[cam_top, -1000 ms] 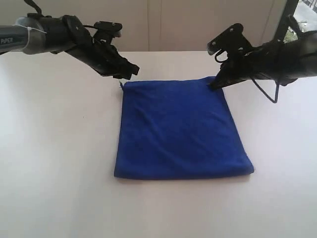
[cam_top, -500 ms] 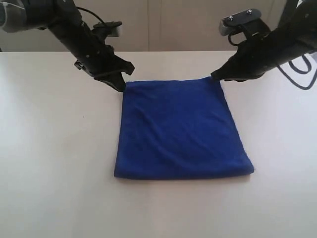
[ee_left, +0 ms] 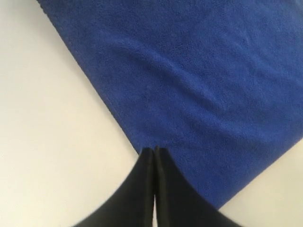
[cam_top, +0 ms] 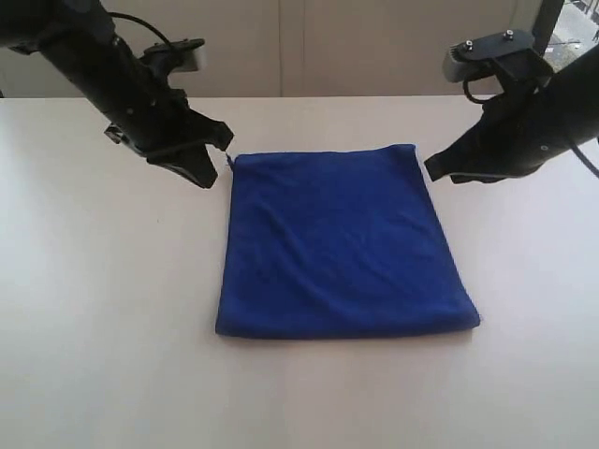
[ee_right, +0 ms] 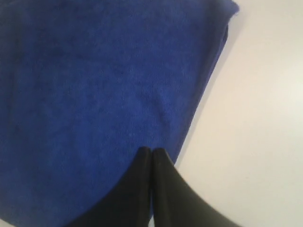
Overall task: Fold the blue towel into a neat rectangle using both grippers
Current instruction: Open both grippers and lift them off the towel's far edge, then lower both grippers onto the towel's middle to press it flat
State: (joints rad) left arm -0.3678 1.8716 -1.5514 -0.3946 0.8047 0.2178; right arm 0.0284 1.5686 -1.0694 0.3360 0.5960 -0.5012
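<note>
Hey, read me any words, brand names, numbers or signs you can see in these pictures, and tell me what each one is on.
None: no readable text appears in any of the three views.
The blue towel shows no tag or printed label.
The left gripper and right gripper show no legible marking on their dark housings.
The table bears no writing.

left tool (ee_left: 154, 152): closed, angled down | right tool (ee_right: 151, 151): closed, angled down

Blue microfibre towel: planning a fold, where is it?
Exterior view: the blue towel lies flat on the white table, between the black left gripper and right gripper.
</note>
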